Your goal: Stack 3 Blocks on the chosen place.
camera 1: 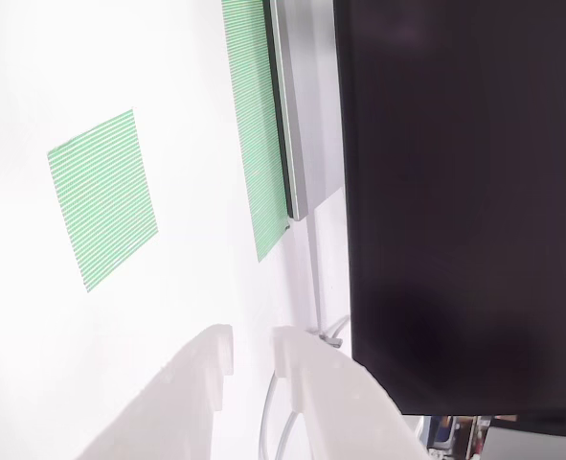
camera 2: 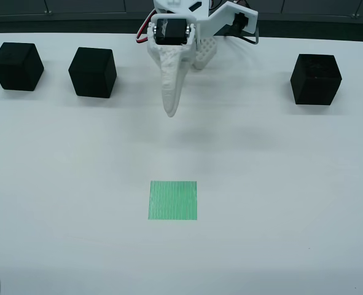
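Now hovering empty, hand [camera 2: 171,107] narrowly parted; nearest block [camera 2: 93,72] up-left in overhead view, green patch [camera 2: 173,200] straight below, bare.

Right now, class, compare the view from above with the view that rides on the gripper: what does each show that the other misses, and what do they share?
The view from above alone shows three black blocks: two at far left and one at right, all apart from the green striped square.

The view that rides on the gripper alone shows a large black panel and a longer green striped strip.

Both show the green striped square, the white table, and the empty gripper.
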